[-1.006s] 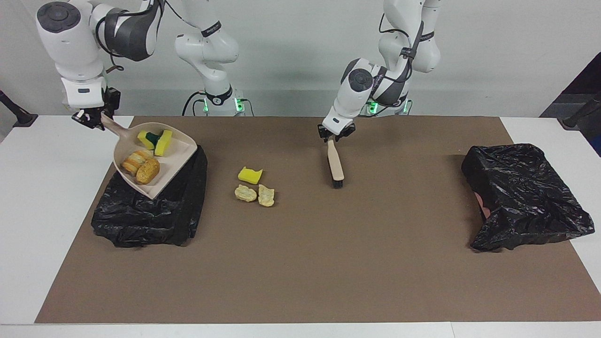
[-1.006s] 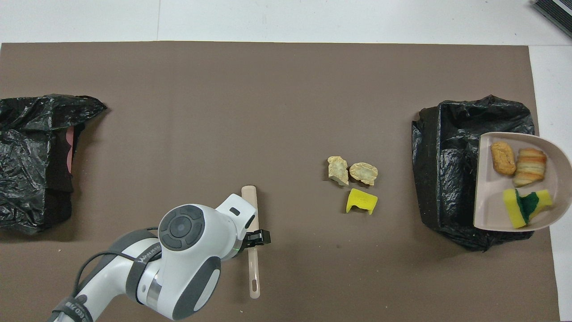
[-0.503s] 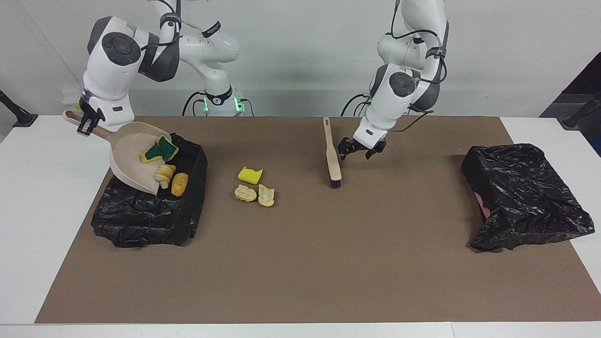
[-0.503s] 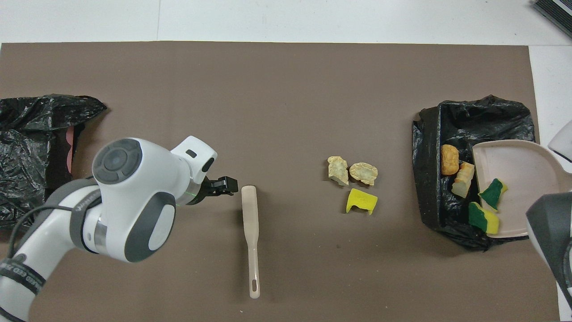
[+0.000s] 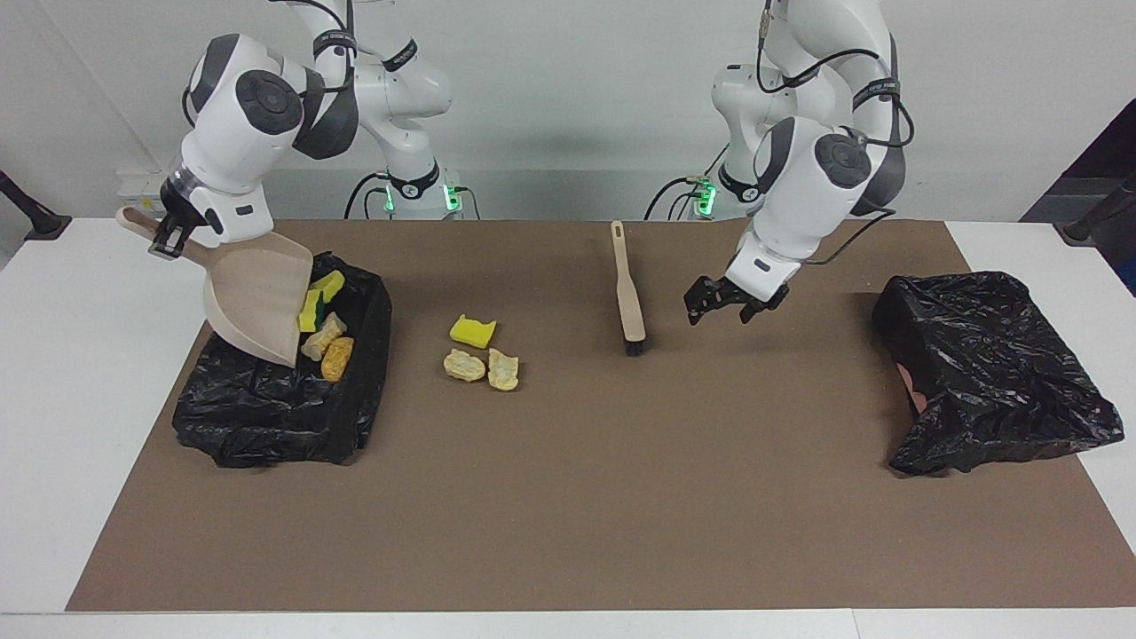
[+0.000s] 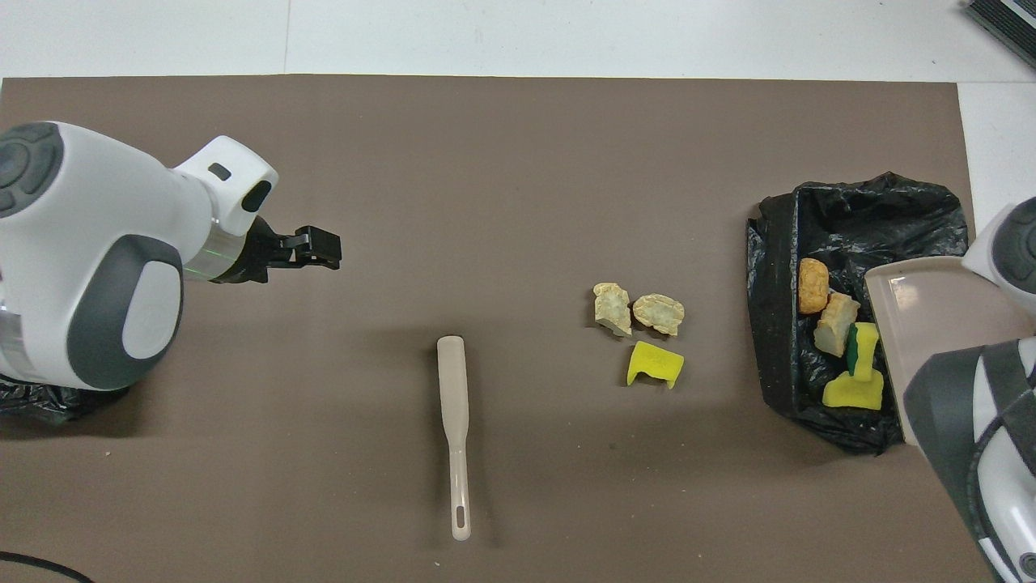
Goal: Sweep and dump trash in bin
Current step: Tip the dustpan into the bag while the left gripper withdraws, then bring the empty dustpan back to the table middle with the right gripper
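Change: the dustpan (image 5: 253, 297) now tips much steeper than a second ago, and its four scraps have slid into the bin (image 5: 284, 399). The left gripper (image 5: 721, 300) has let go of the brush (image 5: 627, 288) and moved away.
Right gripper (image 5: 169, 232): clamped on the dustpan handle, over the bin.
Left gripper: fingers apart, holding nothing, over the mat (image 5: 621, 497).
Trash count: three scraps (image 5: 479, 351) on the mat, four scraps (image 6: 842, 340) in the bin.
Bins: two, wrapped in crinkly black plastic; second bin (image 5: 985, 368) at the left arm's end.
Shapes: yellow spongy chunks, tan crusty lumps, long flat beige brush.
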